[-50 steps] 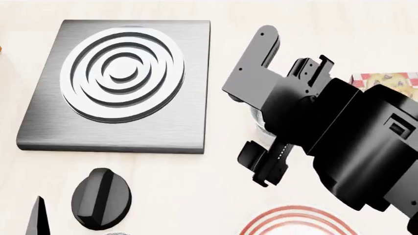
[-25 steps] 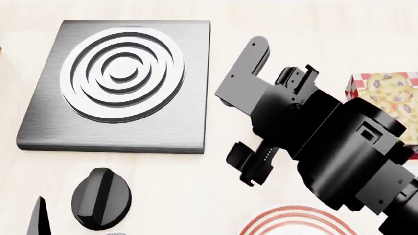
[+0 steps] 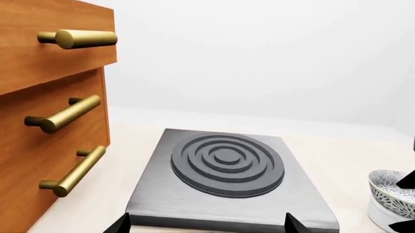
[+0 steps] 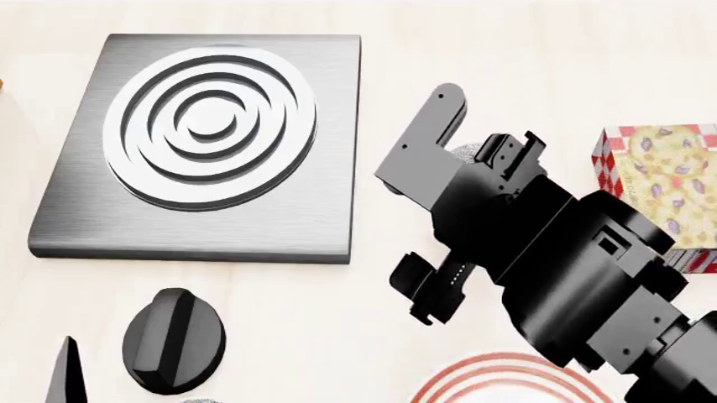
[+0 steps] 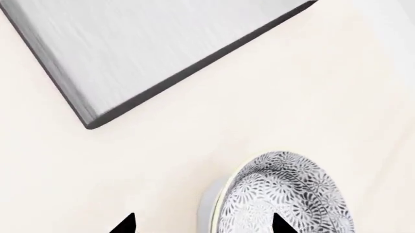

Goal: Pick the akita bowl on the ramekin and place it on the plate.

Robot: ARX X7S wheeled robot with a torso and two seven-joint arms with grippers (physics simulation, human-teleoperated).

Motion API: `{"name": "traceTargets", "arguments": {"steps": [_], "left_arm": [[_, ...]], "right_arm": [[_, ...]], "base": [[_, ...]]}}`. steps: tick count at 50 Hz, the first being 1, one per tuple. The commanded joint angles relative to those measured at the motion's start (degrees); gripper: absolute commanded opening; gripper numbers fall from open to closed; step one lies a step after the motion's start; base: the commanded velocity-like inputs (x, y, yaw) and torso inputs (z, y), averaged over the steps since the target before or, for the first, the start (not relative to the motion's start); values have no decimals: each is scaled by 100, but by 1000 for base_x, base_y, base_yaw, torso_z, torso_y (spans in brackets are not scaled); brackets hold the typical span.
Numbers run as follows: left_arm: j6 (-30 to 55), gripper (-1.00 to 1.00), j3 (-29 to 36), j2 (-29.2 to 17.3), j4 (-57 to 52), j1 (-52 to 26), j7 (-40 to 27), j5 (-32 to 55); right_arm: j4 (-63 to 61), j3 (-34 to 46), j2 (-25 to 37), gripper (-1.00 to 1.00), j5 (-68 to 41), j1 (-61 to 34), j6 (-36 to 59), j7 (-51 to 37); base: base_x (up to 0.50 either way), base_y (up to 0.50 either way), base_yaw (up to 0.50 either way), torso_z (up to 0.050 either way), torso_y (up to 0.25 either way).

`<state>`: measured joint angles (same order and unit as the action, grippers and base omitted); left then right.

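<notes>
The akita bowl, speckled grey, sits on the white ramekin to the right of the hob. In the left wrist view the akita bowl is at the edge of the picture. My right gripper is open, with the bowl's edge between its fingertips; one tip is over the bowl, the other over the table. In the head view the right gripper and its arm cover nearly all of the bowl and all of the ramekin. The red-ringed plate shows partly at the bottom edge. My left gripper is open, holding nothing.
A grey hob slab with raised rings lies at the left, with a black knob in front of it. A patterned box stands at the right. Wooden drawers with brass handles rise beside the hob.
My right arm has shifted left and towards the lower edge of the head view, uncovering more of the patterned box. The left arm has not moved.
</notes>
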<state>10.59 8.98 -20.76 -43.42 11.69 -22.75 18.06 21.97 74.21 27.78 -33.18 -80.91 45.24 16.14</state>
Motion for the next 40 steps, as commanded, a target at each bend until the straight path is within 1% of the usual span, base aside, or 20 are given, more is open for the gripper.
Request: {"name": "traceTargets", "arguments": {"steps": [1,14,15,31,40], "left_arm": [[-14,100,16,-20,14,-2,-17,11],[-21,100,24,-29,75,-38,-41,34],[-22,100,23,-30,76,-39,-44,35],[-22,100,64,-42,149,-79,-65,39],[-21,100,81,-48,189,-94,-80,48]], "right_arm": [[273,-5,-59,100,38,183,-143,-50],[477,-28,-133,100,78,240,-251,-80],[447,-40,-125,-100,68,232,-247,-87],[380,62,-99,-100,145,288,-239,-91],[142,86,-1,-100,138,204,-58,-125]], "base": [[0,0,0,0,0],[0,0,0,0,0],[0,0,0,0,0],[0,0,0,0,0],[0,0,0,0,0]]}}
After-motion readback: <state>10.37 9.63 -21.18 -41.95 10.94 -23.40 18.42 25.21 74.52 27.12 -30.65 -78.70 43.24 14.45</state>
